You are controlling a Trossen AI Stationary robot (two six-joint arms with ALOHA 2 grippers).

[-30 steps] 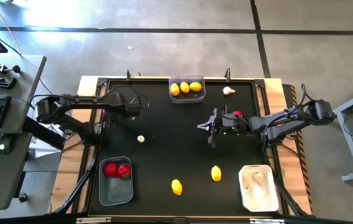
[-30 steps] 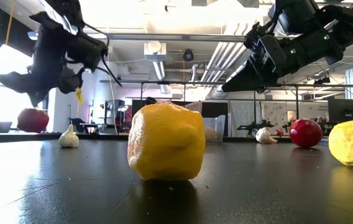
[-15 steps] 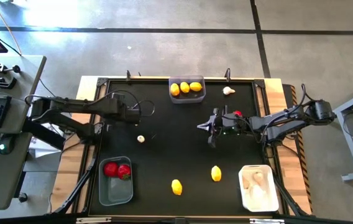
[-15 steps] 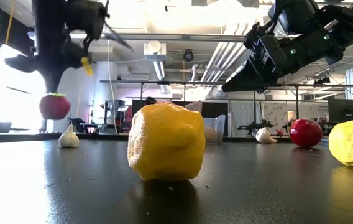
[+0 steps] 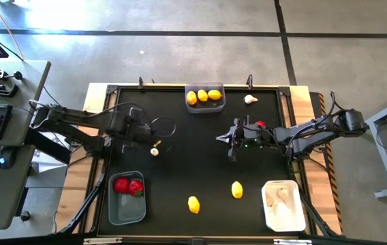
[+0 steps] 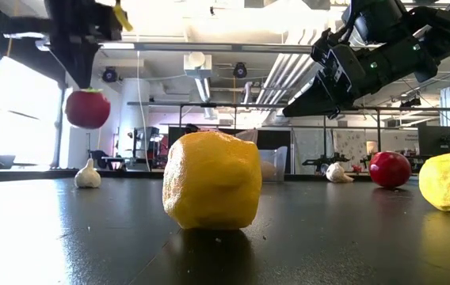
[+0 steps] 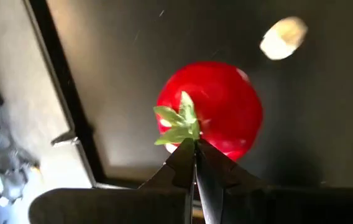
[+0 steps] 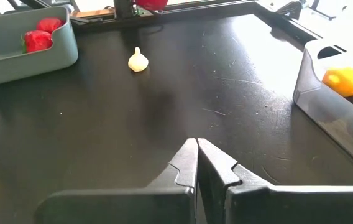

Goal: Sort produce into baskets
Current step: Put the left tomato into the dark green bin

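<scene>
A red round fruit (image 7: 217, 109) with a green top hangs in the air under my left gripper (image 7: 194, 148), which is shut on it above the table's left part (image 5: 147, 133). In the low view the fruit (image 6: 88, 109) is clear of the table. My right gripper (image 5: 221, 138) waits shut over the table's middle, touching nothing. A grey basket (image 5: 127, 204) at the near left holds two red fruits. A grey basket (image 5: 205, 105) at the far edge holds three lemons. A white basket (image 5: 283, 211) at the near right holds garlic bulbs. My left gripper pinches the fruit's green top (image 7: 179, 126) between the tips of its two fingers. The fingers come steeply from above. The fruit hangs below them, lifted clear of the table.
Loose on the black table lie a garlic bulb (image 5: 155, 151) just beside my left gripper, another bulb (image 5: 249, 99) at the far right, a red fruit (image 5: 260, 124) by the right arm, and two lemons (image 5: 237, 189) (image 5: 193, 204) toward the near edge.
My left gripper has lifted the red fruit off the table and kept rising with it. It has swung toward the table's near edge and tipped more steeply downward. It has stayed shut on the fruit.
</scene>
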